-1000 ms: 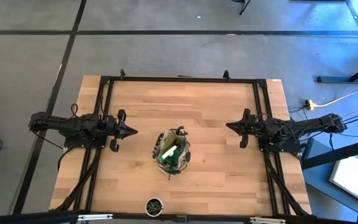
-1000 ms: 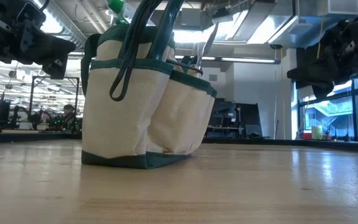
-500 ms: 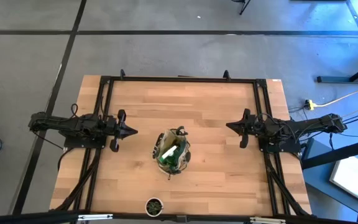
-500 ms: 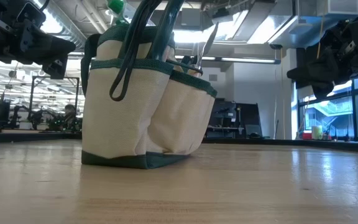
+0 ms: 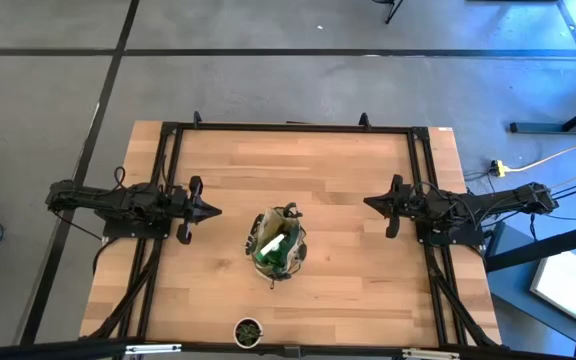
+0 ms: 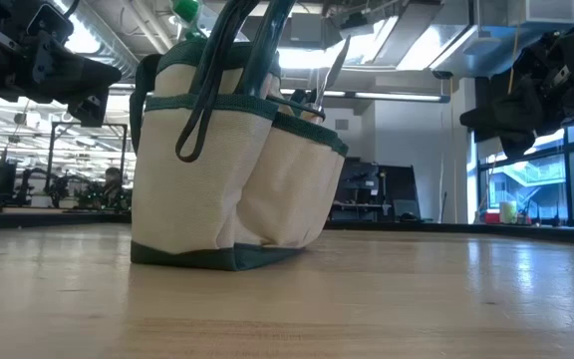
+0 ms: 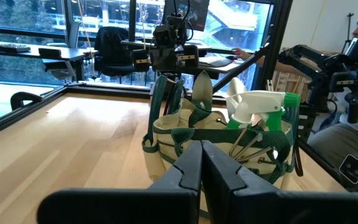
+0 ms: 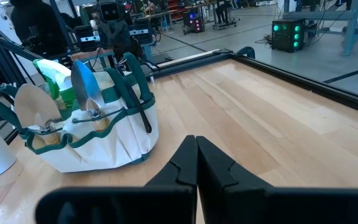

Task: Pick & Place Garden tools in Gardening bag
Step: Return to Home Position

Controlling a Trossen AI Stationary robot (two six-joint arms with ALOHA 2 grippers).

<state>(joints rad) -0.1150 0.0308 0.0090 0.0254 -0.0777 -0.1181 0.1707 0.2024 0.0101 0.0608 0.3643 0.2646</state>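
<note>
overhead: gardening bag (image 5: 276, 250) stands upright mid-counter (image 5: 308, 160), toward the near side, with a white-topped spray bottle (image 5: 268, 243) showing in its mouth. left end effector (image 5: 211, 210) hangs to the left of the bag and right end effector (image 5: 368, 203) to the right, both well apart from it. a small potted plant (image 5: 248, 331) sits at the near edge.

table level: a metal trowel (image 6: 332, 68) rises above a side pocket.

left wrist: fingers (image 7: 188, 174) clenched together on nothing. the bottle and trowel blades stick up out of the bag.

right wrist: fingers (image 8: 184, 165) likewise clenched and empty, with the filled bag beyond.
</note>
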